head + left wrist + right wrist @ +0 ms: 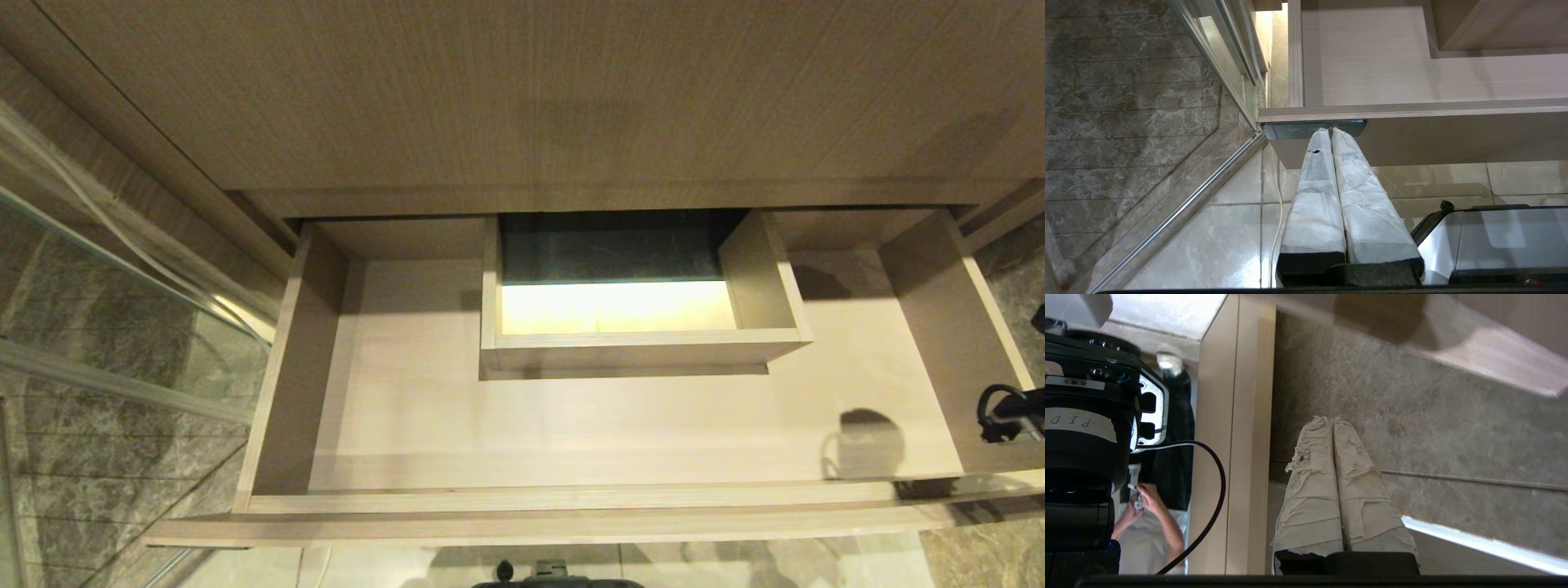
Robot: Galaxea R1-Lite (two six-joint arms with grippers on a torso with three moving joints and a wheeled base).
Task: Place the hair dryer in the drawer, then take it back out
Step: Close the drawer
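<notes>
The drawer (571,498) stands pulled out in the head view, its pale wood floor bare around the boxed cutout (637,347) at the back centre. The hair dryer is out of view in every frame. My left gripper (1330,130) hangs shut and empty just under the drawer's front edge (1412,108), its wrapped fingers (1359,196) pressed together. My right gripper (1332,418) is shut too, with nothing in it, and points at a grey marble wall (1433,428). A black part of the right arm (1008,412) shows by the drawer's right side wall.
A glass partition with a metal rail (122,327) stands to the left of the drawer. A wood panel (531,98) rises above it. In the right wrist view a person's hands (1145,502) show beside the robot's dark body (1081,416). Glossy floor tiles (1167,245) lie below.
</notes>
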